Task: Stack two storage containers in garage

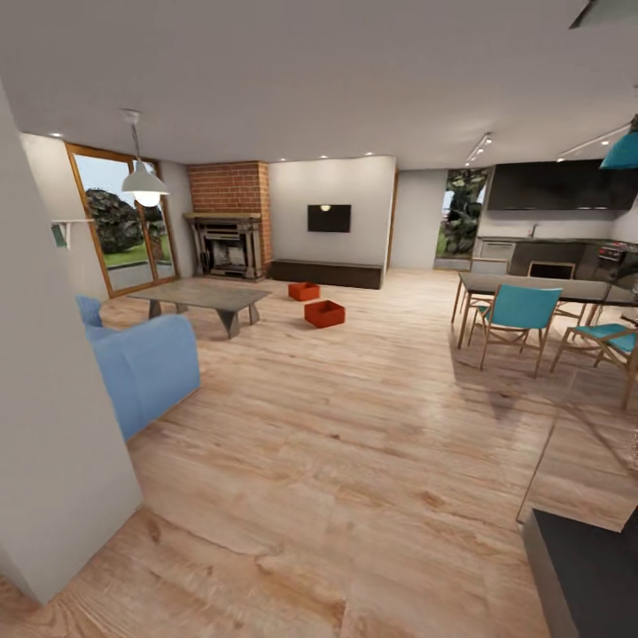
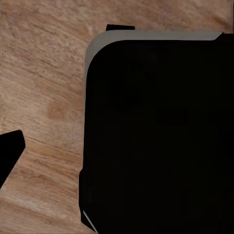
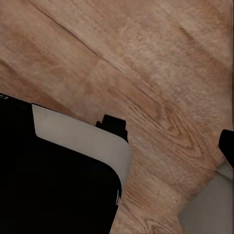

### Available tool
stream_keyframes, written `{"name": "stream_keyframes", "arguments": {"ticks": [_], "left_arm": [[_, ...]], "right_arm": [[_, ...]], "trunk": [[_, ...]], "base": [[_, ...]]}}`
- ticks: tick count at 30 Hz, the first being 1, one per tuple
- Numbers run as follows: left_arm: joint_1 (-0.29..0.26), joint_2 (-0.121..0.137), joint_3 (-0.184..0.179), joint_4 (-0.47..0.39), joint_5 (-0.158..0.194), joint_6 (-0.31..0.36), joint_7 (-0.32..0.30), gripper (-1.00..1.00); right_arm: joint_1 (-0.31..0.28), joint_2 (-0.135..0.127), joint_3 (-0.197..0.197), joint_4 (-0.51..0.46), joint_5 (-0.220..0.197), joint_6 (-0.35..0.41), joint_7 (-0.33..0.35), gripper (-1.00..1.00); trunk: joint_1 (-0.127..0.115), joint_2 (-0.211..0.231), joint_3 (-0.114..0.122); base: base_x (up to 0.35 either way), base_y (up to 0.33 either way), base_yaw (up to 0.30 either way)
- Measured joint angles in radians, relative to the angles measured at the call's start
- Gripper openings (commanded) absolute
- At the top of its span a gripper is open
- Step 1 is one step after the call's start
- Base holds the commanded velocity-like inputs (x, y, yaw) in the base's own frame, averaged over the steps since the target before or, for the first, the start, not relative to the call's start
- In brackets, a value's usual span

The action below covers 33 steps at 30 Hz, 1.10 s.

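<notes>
Head view: two bins on the wood floor (image 1: 354, 461), centre frame, far off. Near bin (image 1: 324, 313) sits just right of and below far bin (image 1: 304, 291), apart, beside the table (image 1: 208, 295). Both lie straight ahead, neither arm nearer. Tool state: can't tell, either arm.

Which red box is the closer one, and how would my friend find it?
Start at the brick fireplace on the far wall, then look down to the grey coffee table before it. Just right of that table, two orange-red open boxes sit on the wood floor. The closer box looks bigger and lies farther right than the other box.
</notes>
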Motion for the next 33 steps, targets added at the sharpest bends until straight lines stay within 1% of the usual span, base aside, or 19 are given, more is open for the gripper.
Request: {"name": "stream_keyframes", "arguments": {"ticks": [26, 33], "left_arm": [[0.0, 0.0, 0.0, 0.0, 0.001, 0.001, 0.0, 1.0], [0.0, 0.0, 0.0, 0.0, 0.001, 0.001, 0.0, 1.0]], "right_arm": [[0.0, 0.0, 0.0, 0.0, 0.001, 0.0, -0.001, 1.0], [0.005, 0.005, 0.003, 0.0, 0.008, -0.001, -0.001, 1.0]], "trunk": [[0.0, 0.0, 0.0], [0.0, 0.0, 0.0]], "base": [[0.324, 0.0, -0.01], [0.324, 0.0, 0.0]]}}
